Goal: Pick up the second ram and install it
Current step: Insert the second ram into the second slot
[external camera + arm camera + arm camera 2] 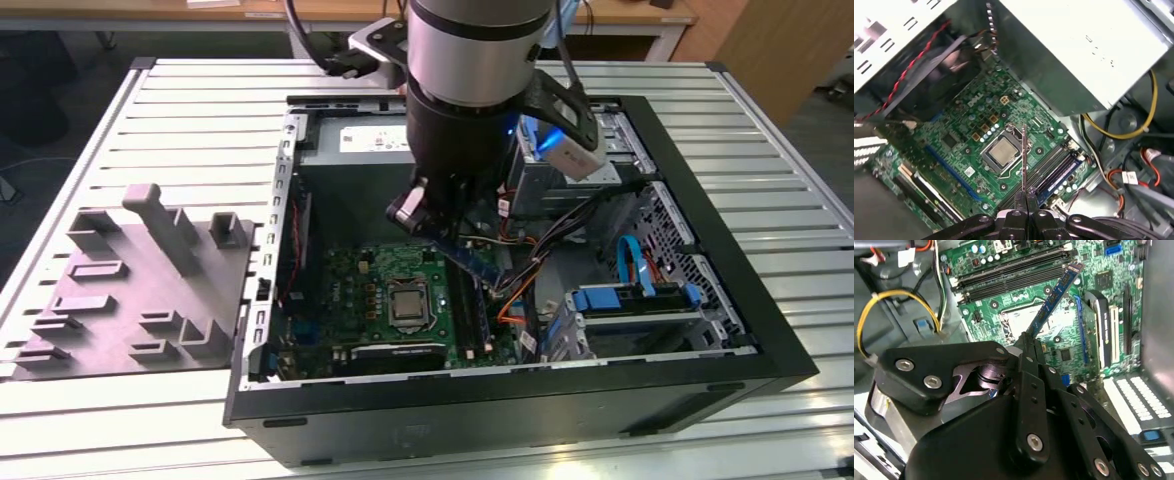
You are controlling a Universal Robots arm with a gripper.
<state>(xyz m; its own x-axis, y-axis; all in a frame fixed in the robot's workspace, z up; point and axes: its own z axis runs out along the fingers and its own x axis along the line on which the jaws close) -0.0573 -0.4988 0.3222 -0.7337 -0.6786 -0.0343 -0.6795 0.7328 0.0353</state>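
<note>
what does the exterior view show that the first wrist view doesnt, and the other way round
Exterior view: the whole open computer case on the slatted table, a grey moulded fixture at the exterior view's left, blue drive bays, and the arm above the case.
First wrist view: a yellow cable loop and a red-and-black wire, with the second ram seen edge-on as a thin line above the processor socket.
Both: the green motherboard, the socket, the grey power supply, and the ram clamped in the jaws.
</note>
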